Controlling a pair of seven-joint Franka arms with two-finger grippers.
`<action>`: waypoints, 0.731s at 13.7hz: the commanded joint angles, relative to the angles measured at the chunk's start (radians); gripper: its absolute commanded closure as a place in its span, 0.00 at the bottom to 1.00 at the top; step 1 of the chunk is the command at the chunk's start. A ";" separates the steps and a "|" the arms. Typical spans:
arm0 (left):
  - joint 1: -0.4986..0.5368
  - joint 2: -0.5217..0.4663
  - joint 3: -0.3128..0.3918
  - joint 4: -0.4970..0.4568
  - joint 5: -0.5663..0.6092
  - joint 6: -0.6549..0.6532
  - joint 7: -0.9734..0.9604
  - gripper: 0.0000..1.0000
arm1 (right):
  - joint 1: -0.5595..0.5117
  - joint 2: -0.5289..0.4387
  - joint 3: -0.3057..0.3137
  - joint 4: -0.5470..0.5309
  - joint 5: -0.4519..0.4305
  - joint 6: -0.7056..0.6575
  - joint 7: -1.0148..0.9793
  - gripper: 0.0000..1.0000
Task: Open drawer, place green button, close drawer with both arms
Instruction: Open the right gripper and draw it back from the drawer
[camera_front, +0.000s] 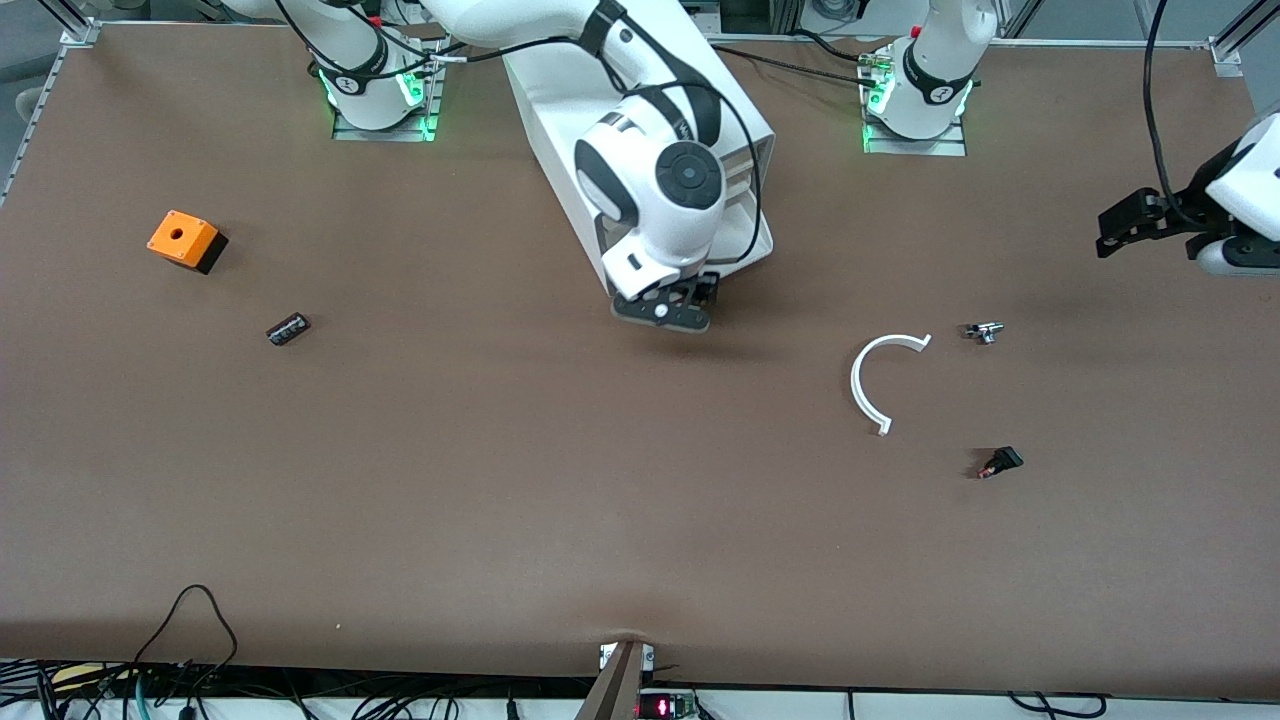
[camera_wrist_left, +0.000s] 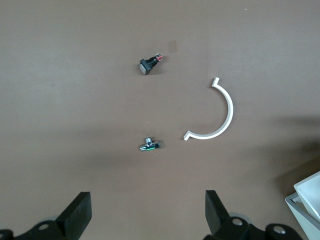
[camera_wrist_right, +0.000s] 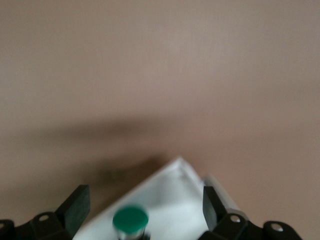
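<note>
Here the right arm reaches from its base out over the white cabinet (camera_front: 560, 110), its wrist bent down so that the right gripper (camera_front: 668, 312) hangs over the pulled-out drawer (camera_wrist_right: 165, 200) at the cabinet's front. Its fingers (camera_wrist_right: 77, 205) stand wide apart and grip nothing — the button (camera_wrist_right: 130, 220), green cap up, sits between them in the right wrist view, lying in the drawer near its corner.

The left arm waits at its own end of the table, its wrist at the edge of the front view, the left gripper (camera_front: 1130, 225) up over bare table with fingers (camera_wrist_left: 80, 212) spread and empty. In the left wrist view a corner of the cabinet shows at the edge.

Nearer the front camera than the cabinet the brown table (camera_front: 560, 480) lies open — a broad free stretch. Toward the left arm's end lie a white curved piece (camera_front: 868, 385), a small metal part (camera_front: 983, 331) just beside its upper tip, and a small black part (camera_front: 1003, 461), all apart from one another. Toward the right arm's end sit an orange box (camera_front: 183, 238) and a dark cylinder (camera_front: 288, 328), well apart from the cabinet.
</note>
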 joint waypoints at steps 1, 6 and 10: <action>-0.014 0.028 -0.065 -0.037 -0.024 0.061 -0.150 0.00 | -0.066 -0.011 -0.004 0.048 0.013 -0.002 -0.150 0.00; -0.157 0.122 -0.143 -0.100 -0.048 0.175 -0.555 0.00 | -0.234 -0.122 0.005 0.044 0.019 -0.022 -0.298 0.00; -0.313 0.250 -0.161 -0.142 -0.051 0.331 -0.897 0.00 | -0.361 -0.170 0.002 0.042 0.041 -0.113 -0.563 0.00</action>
